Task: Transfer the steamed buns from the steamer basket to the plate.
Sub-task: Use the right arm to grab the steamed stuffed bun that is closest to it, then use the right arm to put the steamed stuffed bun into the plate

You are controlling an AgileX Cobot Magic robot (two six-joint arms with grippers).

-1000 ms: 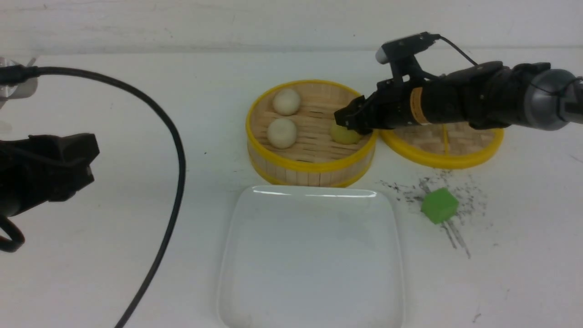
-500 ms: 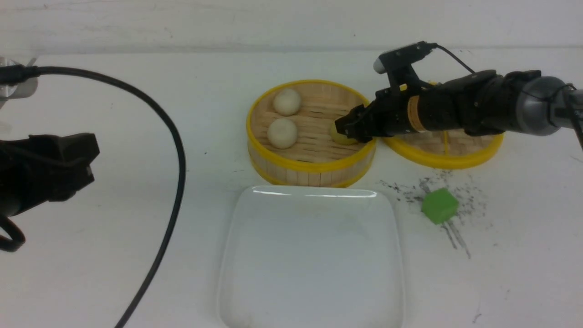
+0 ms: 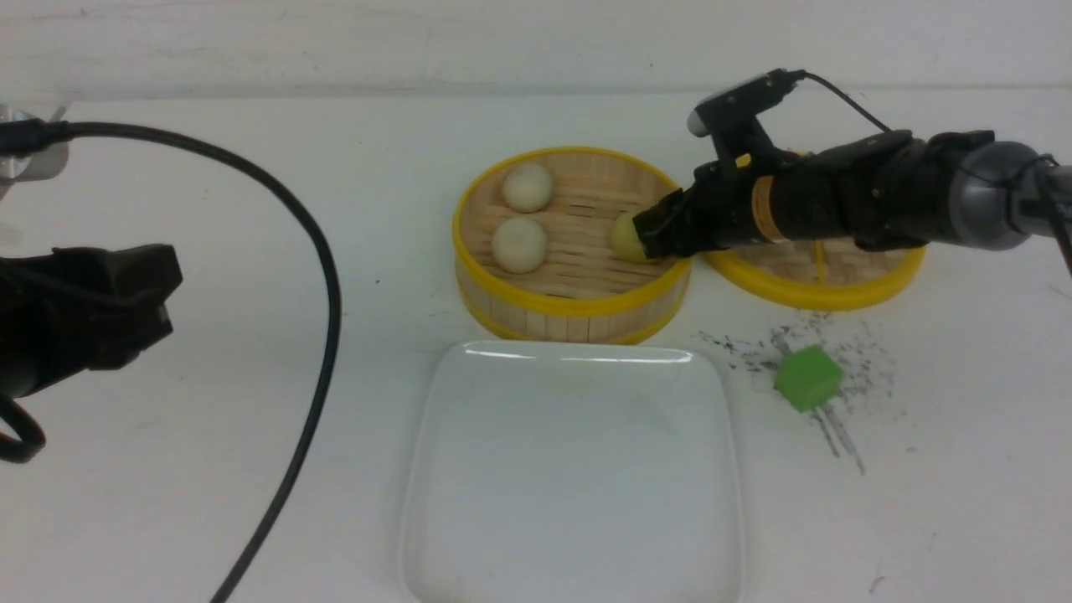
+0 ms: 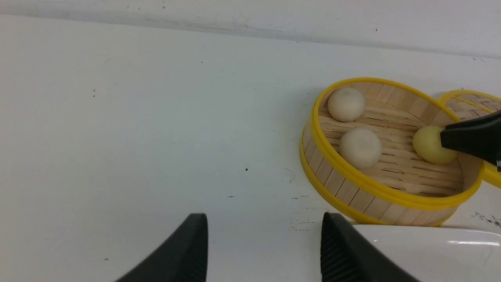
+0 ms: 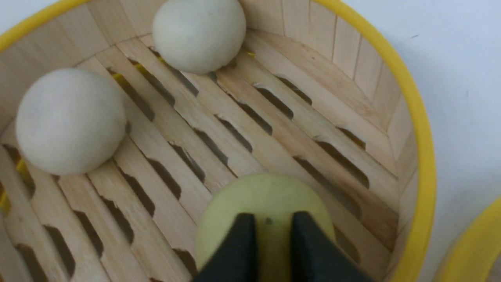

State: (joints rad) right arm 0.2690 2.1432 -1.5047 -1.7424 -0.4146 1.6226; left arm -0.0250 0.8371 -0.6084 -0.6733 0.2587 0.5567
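Note:
The steamer basket [image 3: 569, 306] stands mid-table and holds three steamed buns. Two off-white buns [image 3: 527, 186] [image 3: 518, 244] lie at its left side. The pale yellow bun [image 3: 624, 237] lies by the right wall. My right gripper [image 3: 646, 238] reaches over that wall, and its jaws [image 5: 268, 221] have pinched in on the yellow bun [image 5: 266, 192], which rests on the slats. The white plate [image 3: 569, 469] lies bare in front of the basket. My left gripper [image 4: 264, 231] hangs open and holds nothing, far to the left of the basket.
The flat woven lid [image 3: 816, 276] lies right of the basket, under my right arm. A green cube [image 3: 807, 378] sits on scuffed marks right of the plate. A black cable [image 3: 327, 276] curves across the left of the table.
My right gripper came down onto the yellow bun, and its jaws closed from wide to a narrow pinch on it. The left arm has not moved.

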